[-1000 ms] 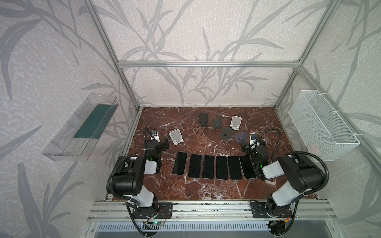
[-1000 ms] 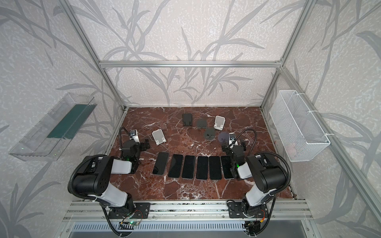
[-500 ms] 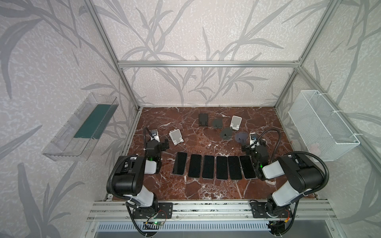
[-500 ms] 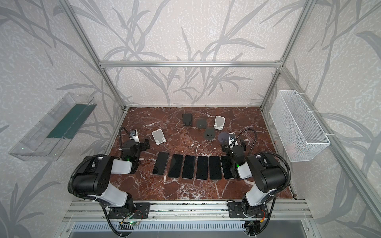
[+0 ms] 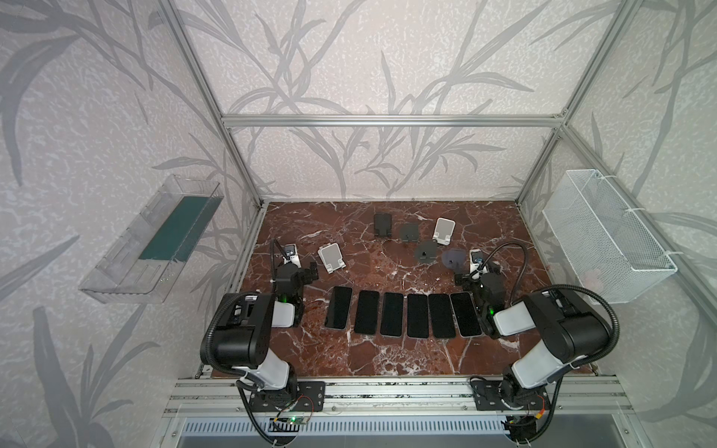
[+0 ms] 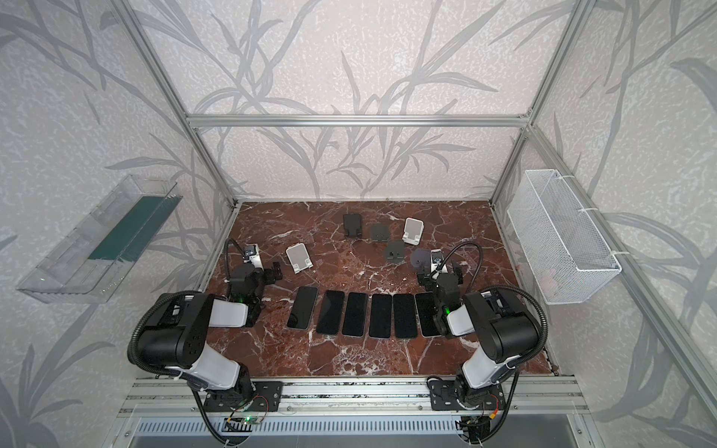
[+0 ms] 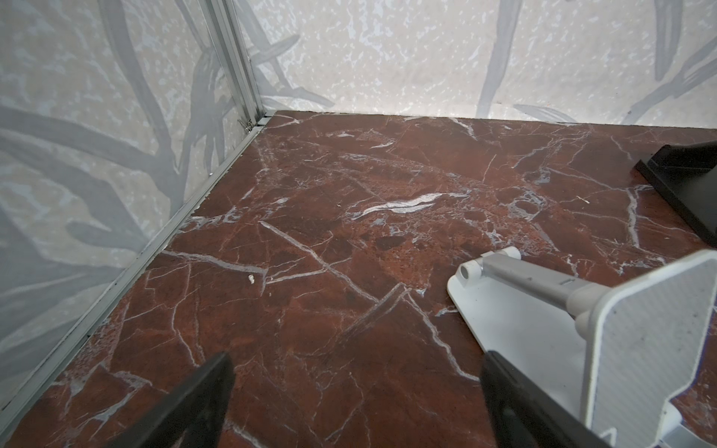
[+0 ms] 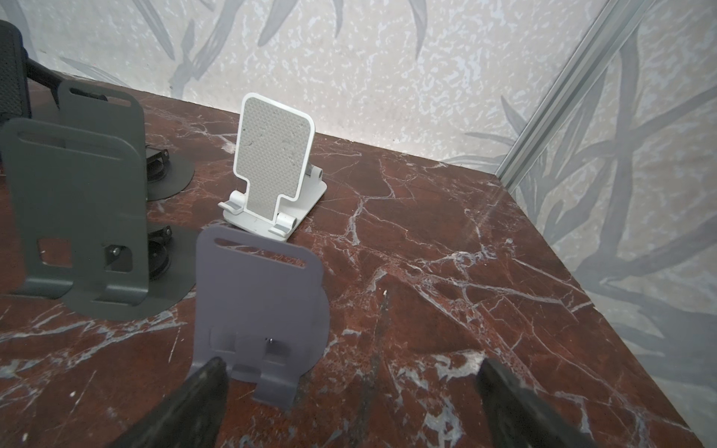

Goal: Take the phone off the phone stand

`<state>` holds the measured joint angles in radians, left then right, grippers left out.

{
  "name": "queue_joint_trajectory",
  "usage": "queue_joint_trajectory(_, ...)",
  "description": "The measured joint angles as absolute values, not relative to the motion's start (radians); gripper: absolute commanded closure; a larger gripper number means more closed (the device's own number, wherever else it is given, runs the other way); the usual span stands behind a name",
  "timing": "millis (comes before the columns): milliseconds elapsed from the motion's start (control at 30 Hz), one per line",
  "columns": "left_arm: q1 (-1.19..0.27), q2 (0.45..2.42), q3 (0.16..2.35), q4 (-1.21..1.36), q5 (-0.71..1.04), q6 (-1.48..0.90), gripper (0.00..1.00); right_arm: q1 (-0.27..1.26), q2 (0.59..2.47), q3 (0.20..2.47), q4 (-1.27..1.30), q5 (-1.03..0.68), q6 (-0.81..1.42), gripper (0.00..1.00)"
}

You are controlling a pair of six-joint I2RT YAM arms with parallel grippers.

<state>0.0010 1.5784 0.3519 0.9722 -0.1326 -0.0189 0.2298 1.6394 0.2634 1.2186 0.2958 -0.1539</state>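
Note:
Several black phones (image 5: 395, 319) (image 6: 359, 313) lie flat, side by side, in a row on the red marble table (image 5: 388, 357). Behind them stand several phone stands, all bare: a white one (image 5: 331, 258) (image 7: 640, 329), a black one (image 5: 382, 225), grey ones (image 5: 408, 232) (image 8: 77, 201), another white one (image 5: 443, 230) (image 8: 271, 163) and a lilac-grey one (image 5: 452, 258) (image 8: 260, 302). My left gripper (image 5: 297, 270) (image 6: 262, 271) (image 7: 357, 360) rests open beside the left white stand. My right gripper (image 5: 479, 272) (image 6: 440, 274) (image 8: 351, 366) is open just before the lilac-grey stand. Neither holds anything.
A clear plastic bin (image 5: 155, 240) hangs on the left wall and a white wire basket (image 5: 605, 236) on the right wall. Aluminium frame posts (image 5: 240, 163) stand at the table's back corners. Both arms' bases sit at the front rail (image 5: 388, 391).

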Motion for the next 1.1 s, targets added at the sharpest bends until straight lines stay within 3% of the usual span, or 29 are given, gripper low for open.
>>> queue_joint_trajectory(1100,0.001,1.578,0.352,0.972,-0.133,-0.019,0.01,0.174,1.622,0.335,1.076,0.217,-0.127,0.01)
